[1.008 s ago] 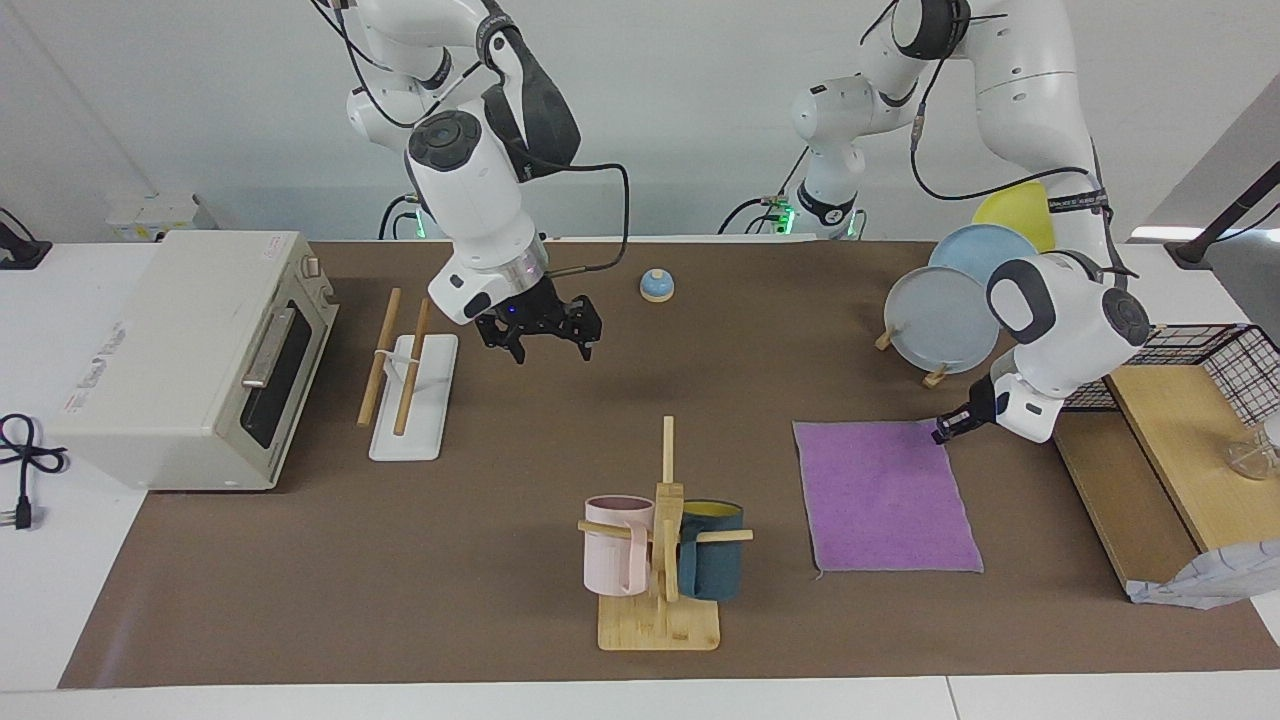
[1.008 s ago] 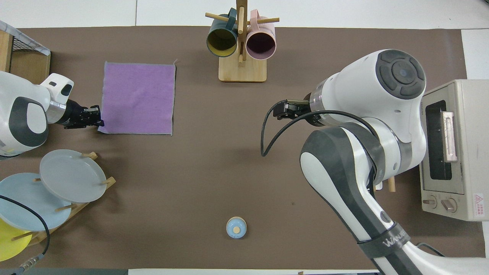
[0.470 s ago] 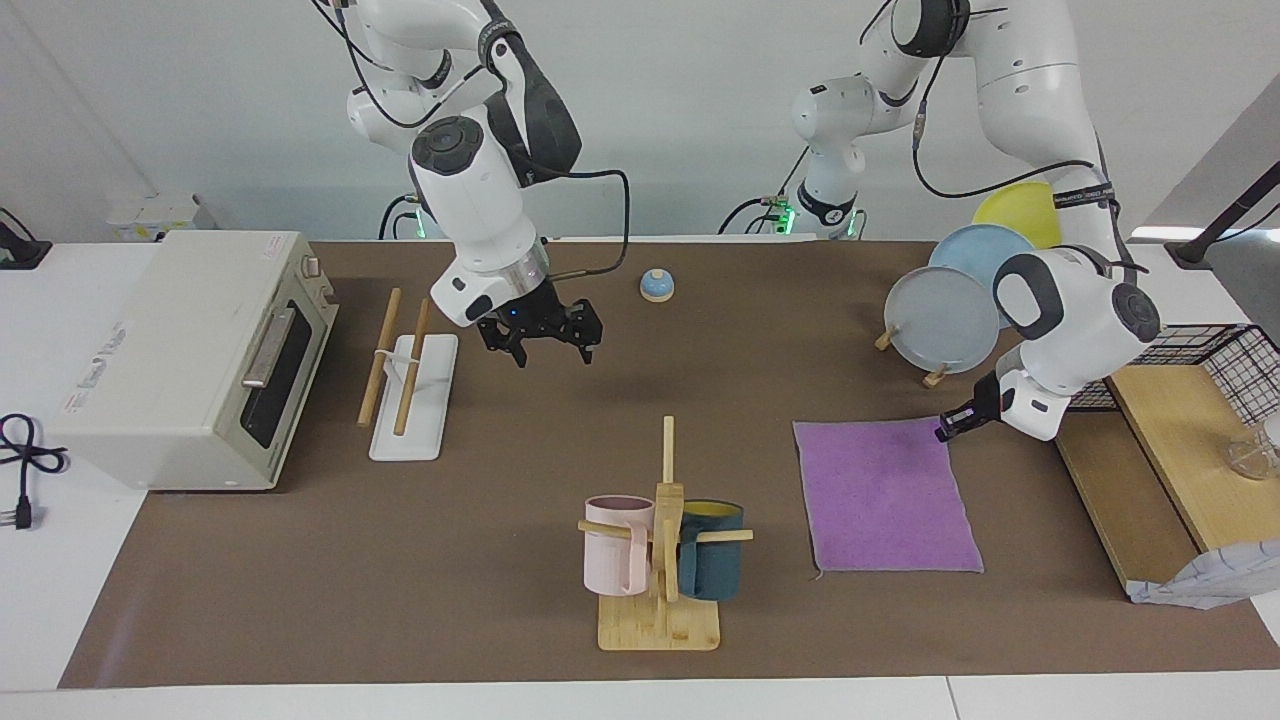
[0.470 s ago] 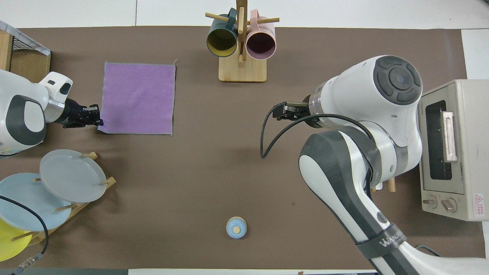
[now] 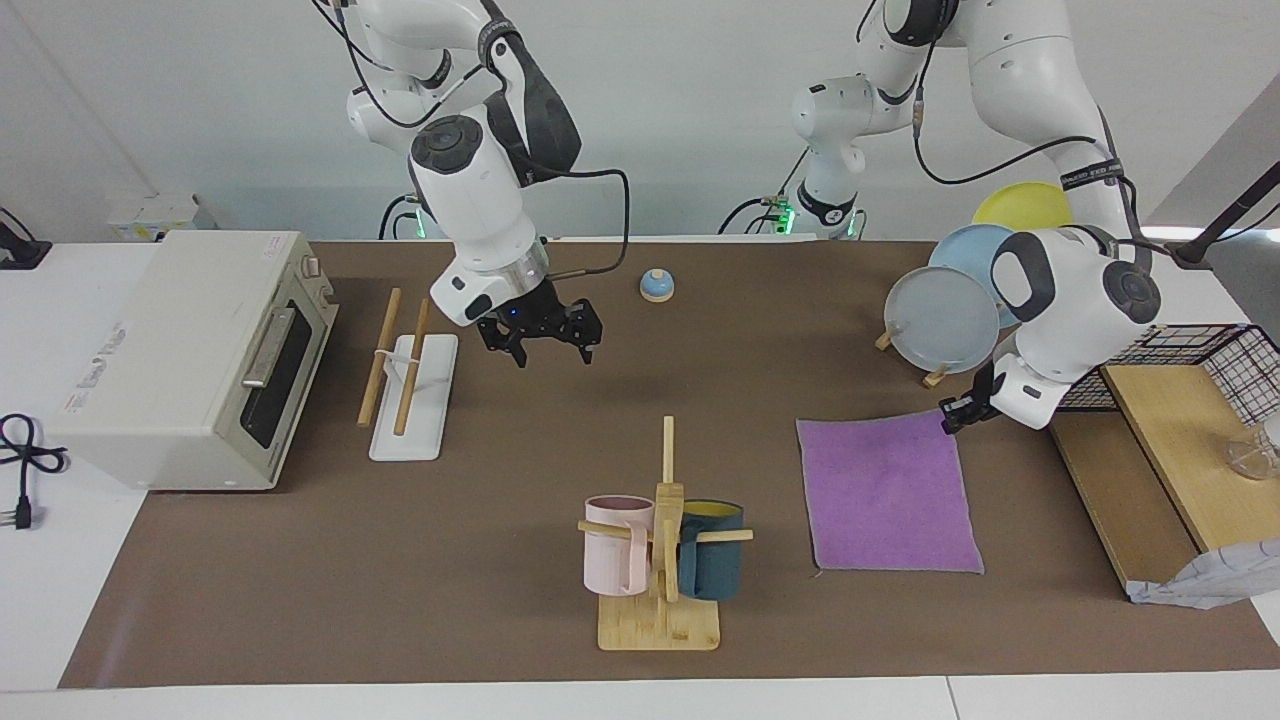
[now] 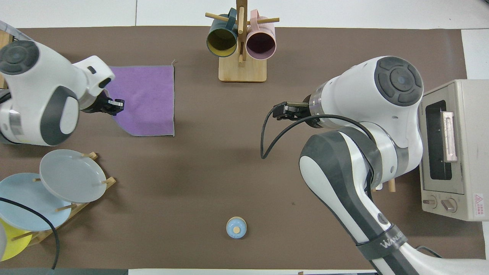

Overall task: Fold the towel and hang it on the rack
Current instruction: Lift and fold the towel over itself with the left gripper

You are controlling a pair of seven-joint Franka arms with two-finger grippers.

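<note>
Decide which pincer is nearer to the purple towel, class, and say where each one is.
Left. The left pincer is at the purple towel, gripping its corner nearest the plate stand. The right pincer hangs over bare table beside the rack, well away from the towel.

At the right arm's end of the table you have a toaster oven (image 5: 190, 360), door shut. Far from the robots stands a bamboo mug tree (image 5: 663, 560) holding a pink mug (image 5: 614, 545) and a dark teal mug (image 5: 712, 562). Close to the robots sits a small blue bell (image 5: 656, 286), or something like it. At the left arm's end, a wooden stand carries a grey plate (image 5: 940, 319), a light blue plate (image 6: 26, 200) and a yellow plate (image 5: 1022, 203), with a wire basket (image 5: 1215, 365) beside them.
</note>
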